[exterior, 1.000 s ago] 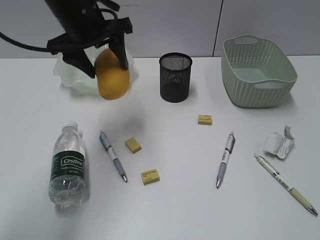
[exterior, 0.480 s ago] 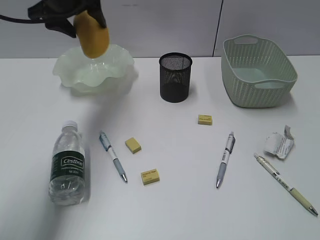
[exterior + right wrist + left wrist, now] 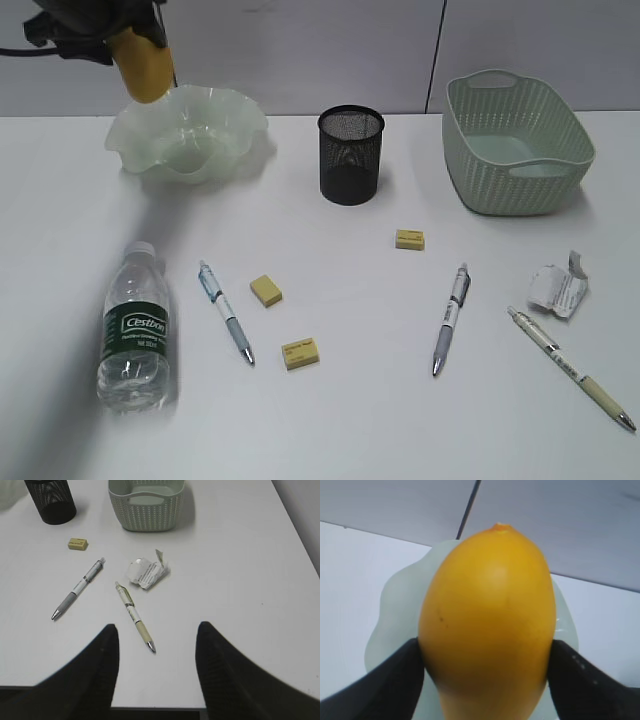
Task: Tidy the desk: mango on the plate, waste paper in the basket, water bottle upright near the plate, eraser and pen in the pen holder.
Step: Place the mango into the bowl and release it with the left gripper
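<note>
The left gripper (image 3: 487, 672) clamped the mango (image 3: 487, 625) above the far left rim of the plate (image 3: 187, 132); released there, it could roll off the wavy edge. The right gripper (image 3: 157, 667) hung open and empty. The pen holder (image 3: 351, 155) stood well apart, blocking nothing.

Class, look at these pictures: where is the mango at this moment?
In the exterior view's top left, the mango hangs clamped in the left end effector, above the plate's back-left rim, not resting in it.
</note>
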`<action>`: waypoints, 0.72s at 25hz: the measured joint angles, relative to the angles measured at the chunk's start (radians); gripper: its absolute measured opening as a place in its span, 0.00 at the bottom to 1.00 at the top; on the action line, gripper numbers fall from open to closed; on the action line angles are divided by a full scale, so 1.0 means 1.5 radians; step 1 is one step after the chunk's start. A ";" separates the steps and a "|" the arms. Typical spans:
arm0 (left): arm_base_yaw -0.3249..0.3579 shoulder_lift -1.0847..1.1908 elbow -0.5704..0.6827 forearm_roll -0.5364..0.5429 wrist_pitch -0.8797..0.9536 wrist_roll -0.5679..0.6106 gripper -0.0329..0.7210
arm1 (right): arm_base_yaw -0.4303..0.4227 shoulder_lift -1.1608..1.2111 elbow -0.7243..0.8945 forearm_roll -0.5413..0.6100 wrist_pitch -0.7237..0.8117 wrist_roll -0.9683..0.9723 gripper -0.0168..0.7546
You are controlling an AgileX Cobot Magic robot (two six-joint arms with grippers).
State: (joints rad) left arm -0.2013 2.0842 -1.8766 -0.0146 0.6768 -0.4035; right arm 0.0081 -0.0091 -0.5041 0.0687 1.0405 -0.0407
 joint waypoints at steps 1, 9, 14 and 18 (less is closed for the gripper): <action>-0.001 0.014 0.000 -0.001 -0.009 0.009 0.79 | 0.000 0.000 0.000 0.000 0.000 0.000 0.54; -0.003 0.084 0.000 -0.005 -0.050 0.087 0.79 | 0.000 0.000 0.000 0.000 0.000 0.000 0.54; -0.017 0.109 0.000 -0.005 -0.073 0.103 0.79 | 0.000 0.000 0.000 0.000 0.000 0.000 0.54; -0.021 0.119 0.000 -0.011 -0.085 0.105 0.79 | 0.000 0.000 0.000 0.000 0.000 0.000 0.54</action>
State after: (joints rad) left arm -0.2323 2.2626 -1.8766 -0.0313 0.5489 -0.2456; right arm 0.0081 -0.0091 -0.5041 0.0687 1.0405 -0.0407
